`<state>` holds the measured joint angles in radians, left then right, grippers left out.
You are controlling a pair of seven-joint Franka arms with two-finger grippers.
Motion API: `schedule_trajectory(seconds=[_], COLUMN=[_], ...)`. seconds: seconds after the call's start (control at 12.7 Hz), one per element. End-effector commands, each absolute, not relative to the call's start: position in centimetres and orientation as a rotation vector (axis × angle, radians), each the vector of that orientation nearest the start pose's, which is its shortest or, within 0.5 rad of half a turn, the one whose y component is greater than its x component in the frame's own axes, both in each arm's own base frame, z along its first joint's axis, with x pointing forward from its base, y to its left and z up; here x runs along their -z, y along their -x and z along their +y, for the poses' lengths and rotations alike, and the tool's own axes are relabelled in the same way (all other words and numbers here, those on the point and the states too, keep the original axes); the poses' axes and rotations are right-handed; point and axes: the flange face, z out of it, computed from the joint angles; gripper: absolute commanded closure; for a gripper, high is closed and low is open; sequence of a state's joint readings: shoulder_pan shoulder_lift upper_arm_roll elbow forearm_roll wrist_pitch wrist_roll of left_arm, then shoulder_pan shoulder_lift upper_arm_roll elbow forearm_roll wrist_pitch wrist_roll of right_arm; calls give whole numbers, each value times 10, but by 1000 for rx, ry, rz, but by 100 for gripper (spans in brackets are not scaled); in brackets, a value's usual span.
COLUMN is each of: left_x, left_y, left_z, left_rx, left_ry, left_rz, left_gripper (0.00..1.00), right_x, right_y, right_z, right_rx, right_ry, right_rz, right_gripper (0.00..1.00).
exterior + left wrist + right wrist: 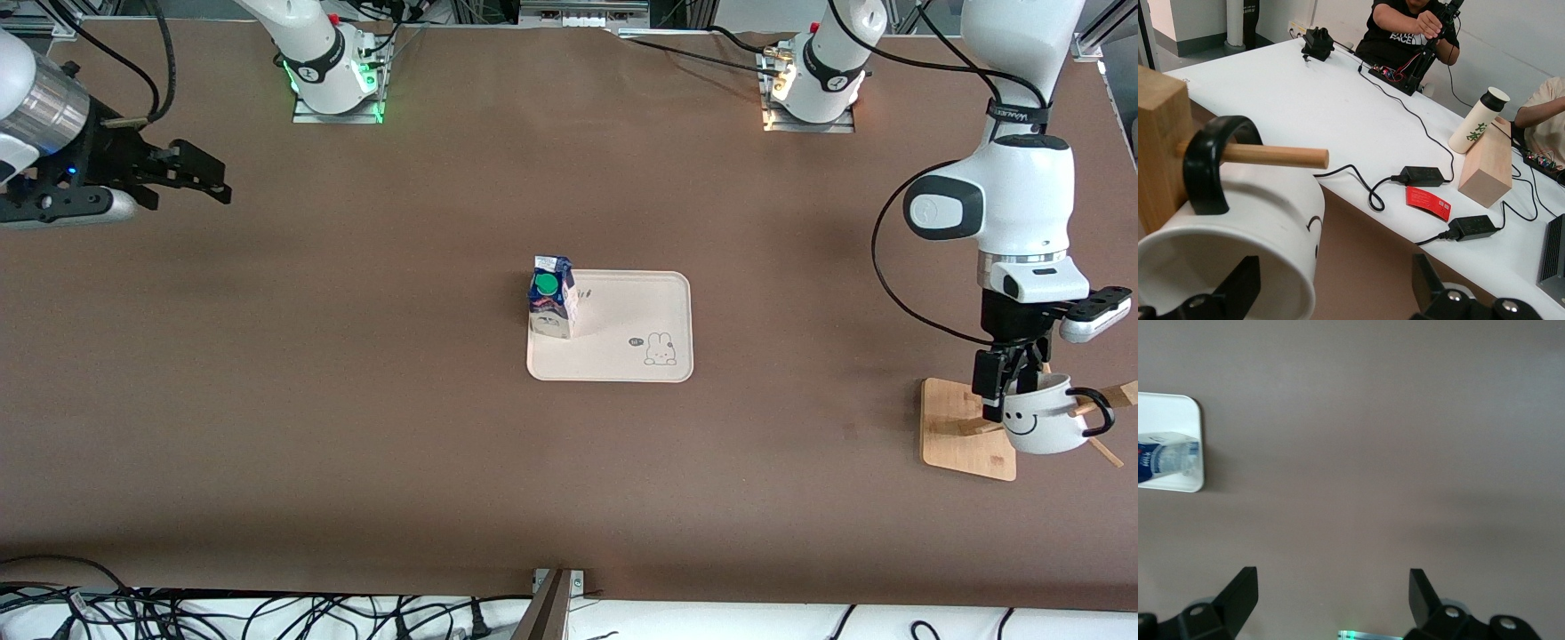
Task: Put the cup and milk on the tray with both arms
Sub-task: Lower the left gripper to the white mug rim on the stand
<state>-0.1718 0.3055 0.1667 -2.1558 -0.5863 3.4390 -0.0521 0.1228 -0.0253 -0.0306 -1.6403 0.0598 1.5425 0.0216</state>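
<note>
The cup (1045,427) hangs by its black handle (1101,411) on a wooden peg of the bamboo base (958,427) at the left arm's end of the table. My left gripper (1009,391) is open and straddles the cup's rim. In the left wrist view (1335,273) one finger (1238,287) is inside the cup (1265,227) and the other is outside it. The milk (551,298) stands upright on the tray (622,356), at its corner toward the right arm's end. My right gripper (209,173) is open and empty, up over the bare table at the right arm's end. The right wrist view (1331,587) shows the tray (1171,407) and the milk (1168,457).
The peg (1278,155) runs through the cup's handle (1205,167) from an upright wooden post (1158,147). The arm bases (333,80) stand along the table's edge farthest from the front camera. Cables (267,613) lie off the nearest edge.
</note>
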Motion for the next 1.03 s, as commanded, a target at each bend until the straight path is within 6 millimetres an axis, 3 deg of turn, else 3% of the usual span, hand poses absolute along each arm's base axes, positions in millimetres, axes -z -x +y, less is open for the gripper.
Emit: schedule_trajectory(seconds=[0.0,0.39,0.47,0.95], left_x=[-378,-389,-389,-381], left_y=[-611,-622,-622,-619], left_z=[48,46,46,48], left_rx=[1529,1566,1566,1550], left_ry=[2710,2702,2702,2700], left_rz=[-948,-902,-905,-1021], left_gripper=[0,0,0,0], right_x=[-608,-609,-618,-612], right_y=[-533,-539,-542,-547], right_z=[58,61,62,66], right_rx=[-91,-74,-46,-75], right_ry=[3112,3115,3114,3140], right_rz=[-157,-138,-146,-166], right_gripper=[0,0,0,0])
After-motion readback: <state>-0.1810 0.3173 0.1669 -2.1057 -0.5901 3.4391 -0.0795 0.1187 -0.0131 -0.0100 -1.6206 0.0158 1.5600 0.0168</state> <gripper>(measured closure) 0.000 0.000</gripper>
